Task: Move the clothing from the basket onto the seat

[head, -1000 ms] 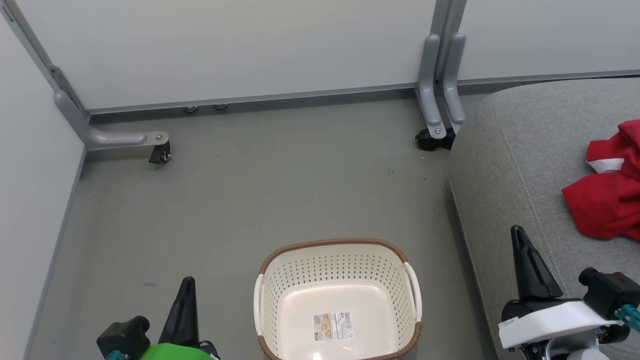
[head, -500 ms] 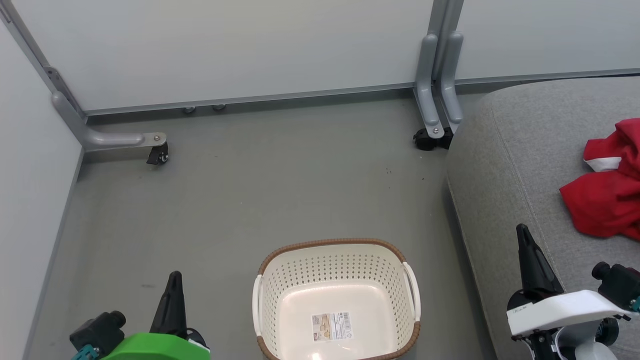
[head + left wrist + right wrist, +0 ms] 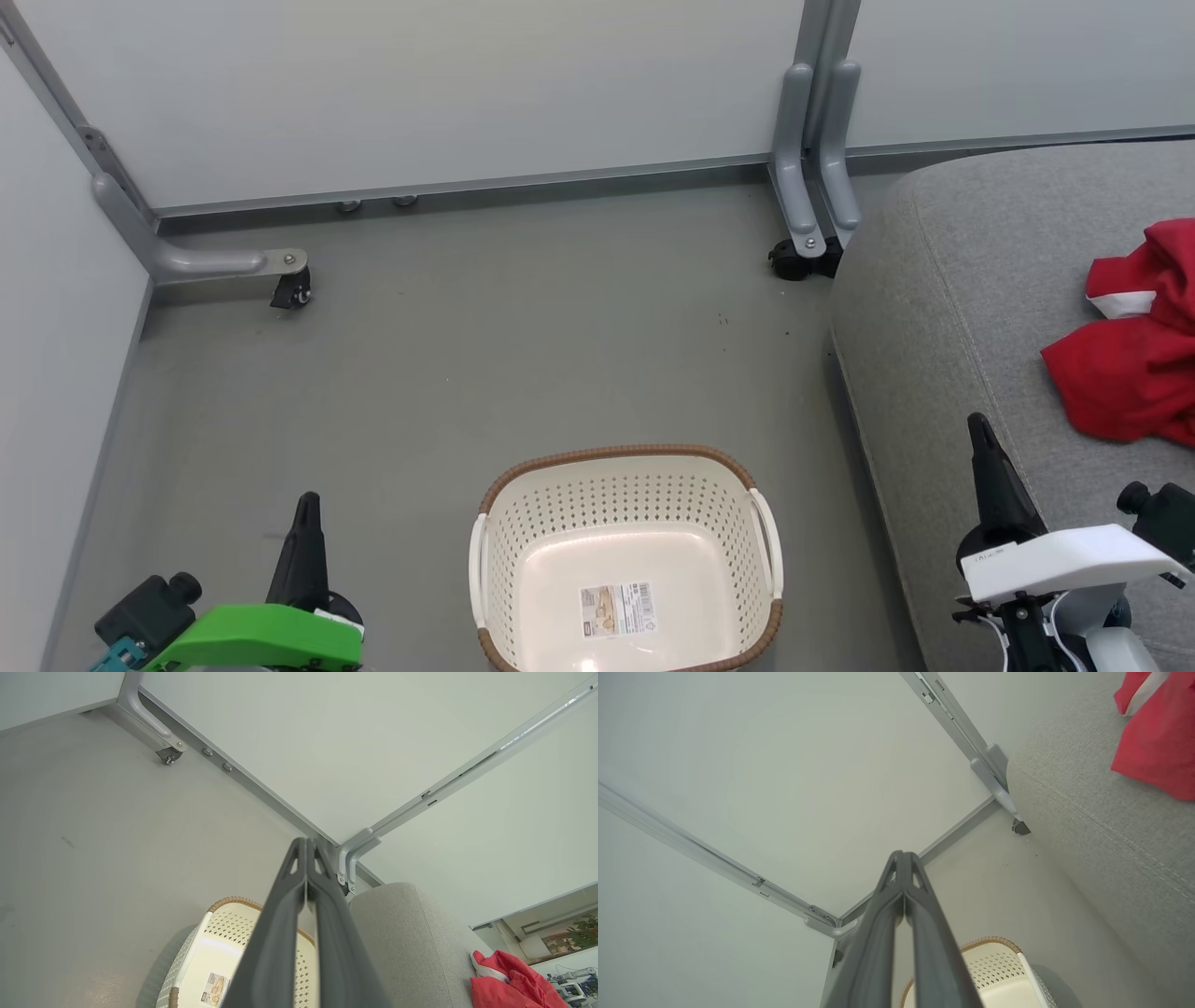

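Basket (image 3: 621,499) stands empty, clothing (image 3: 1130,373) heaped on the seat (image 3: 934,327) — task looks done — so left gripper (image 3: 306,509) and right gripper (image 3: 978,431) hang pinched together, holding nothing.

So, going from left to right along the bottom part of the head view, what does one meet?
The left gripper, dark fingers shut → the cream-white perforated plastic basket with a brown woven-look rim → the right gripper, dark fingers shut too.

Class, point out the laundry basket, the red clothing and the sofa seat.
laundry basket (image 3: 616,495), head view, perforated far wall.
red clothing (image 3: 1125,383), head view, red fabric.
sofa seat (image 3: 943,308), head view, bare grey cushion top.
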